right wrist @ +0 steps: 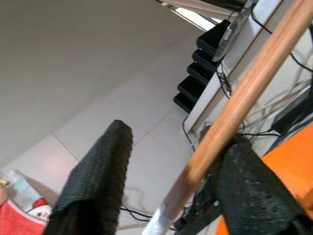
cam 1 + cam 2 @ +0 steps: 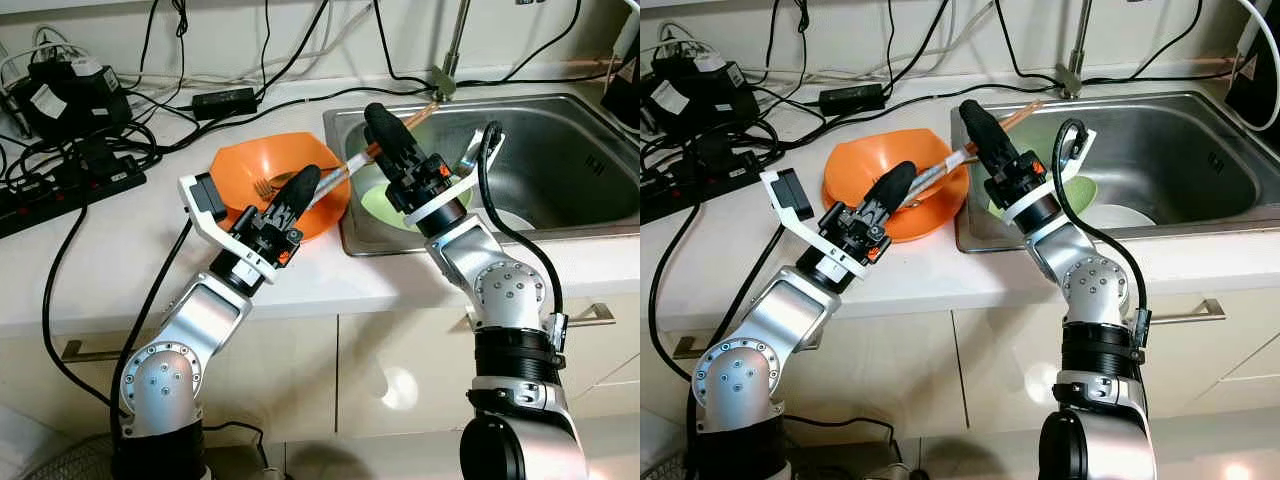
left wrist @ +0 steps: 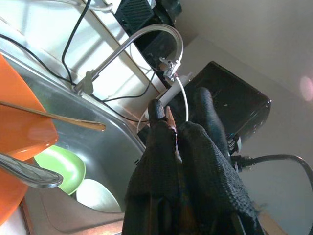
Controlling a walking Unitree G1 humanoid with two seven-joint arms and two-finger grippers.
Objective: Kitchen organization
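Observation:
An orange bowl [image 2: 262, 165] sits on the white counter just left of the steel sink [image 2: 560, 150]. A fork [image 2: 262, 186] lies in it, and a silver utensil handle [image 2: 335, 182] sticks out over its rim toward the sink. A wooden handle [image 1: 244, 93] slants from the bowl's side over the sink corner. My right gripper [image 2: 380, 122] is open around this handle, which rests against one finger [image 1: 254, 196]. My left gripper [image 2: 303, 183] hovers shut over the bowl's right edge, holding the near end of the wooden-handled utensil. A green bowl [image 2: 385, 205] and a white plate [image 2: 515, 220] lie in the sink.
Power strips [image 2: 70, 185], black adapters [image 2: 70, 90] and tangled cables cover the counter's back left. The faucet [image 2: 455, 50] rises behind the sink. A black device [image 2: 625, 90] stands at the far right. Bare counter lies in front of the bowl.

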